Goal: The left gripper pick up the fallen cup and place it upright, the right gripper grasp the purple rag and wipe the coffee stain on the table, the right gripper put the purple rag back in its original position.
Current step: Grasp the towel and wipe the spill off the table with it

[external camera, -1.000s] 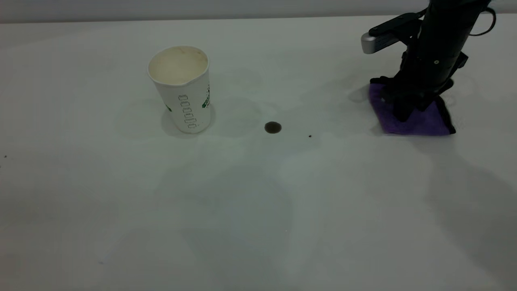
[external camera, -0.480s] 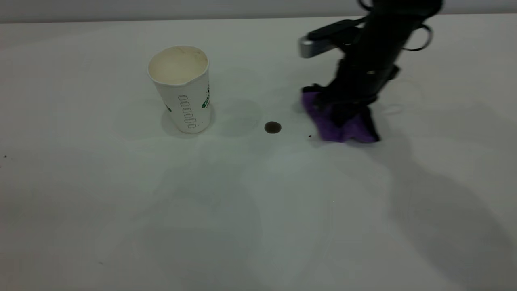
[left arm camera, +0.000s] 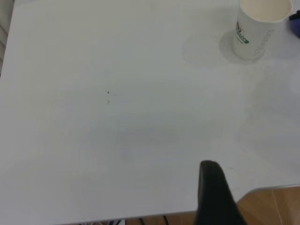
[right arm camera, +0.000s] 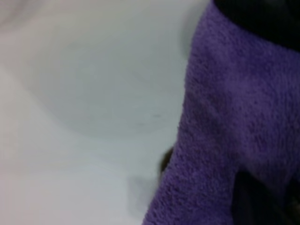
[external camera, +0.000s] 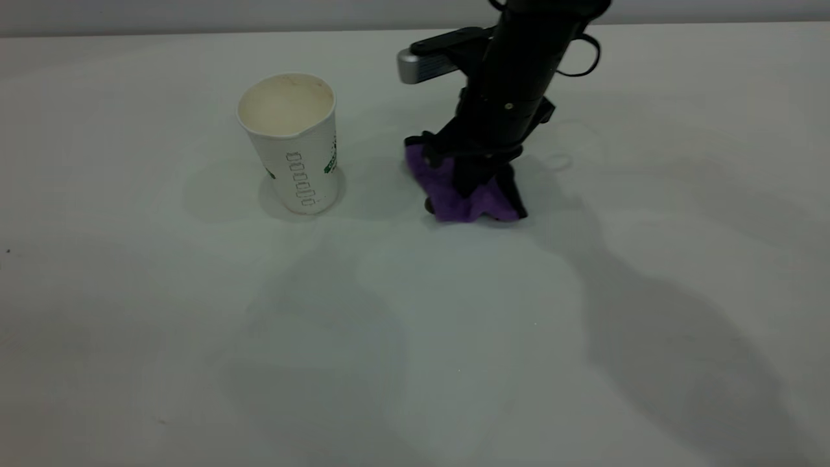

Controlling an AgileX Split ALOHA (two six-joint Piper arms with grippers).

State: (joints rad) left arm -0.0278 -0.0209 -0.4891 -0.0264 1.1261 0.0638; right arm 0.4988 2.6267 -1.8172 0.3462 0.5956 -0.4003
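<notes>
The white paper cup (external camera: pixel 292 143) with green print stands upright on the white table (external camera: pixel 194 324), left of centre; it also shows in the left wrist view (left arm camera: pixel 260 28). My right gripper (external camera: pixel 478 185) is shut on the bunched purple rag (external camera: pixel 447 194) and presses it onto the table to the right of the cup. The rag covers nearly all of the coffee stain; a dark sliver (external camera: pixel 428 205) shows at its left edge, also in the right wrist view (right arm camera: pixel 165 159) beside the rag (right arm camera: pixel 234 108). My left gripper is outside the exterior view; one black finger (left arm camera: pixel 212 187) shows in its wrist view.
A tiny dark speck (external camera: pixel 8 250) lies at the table's far left. The table's near edge with wooden floor (left arm camera: pixel 276 206) beyond shows in the left wrist view. The table's back edge runs along the top of the exterior view.
My right gripper has dragged the purple rag leftward across the table from the right side onto the coffee stain; the rag has bunched up. The cup has not moved.
</notes>
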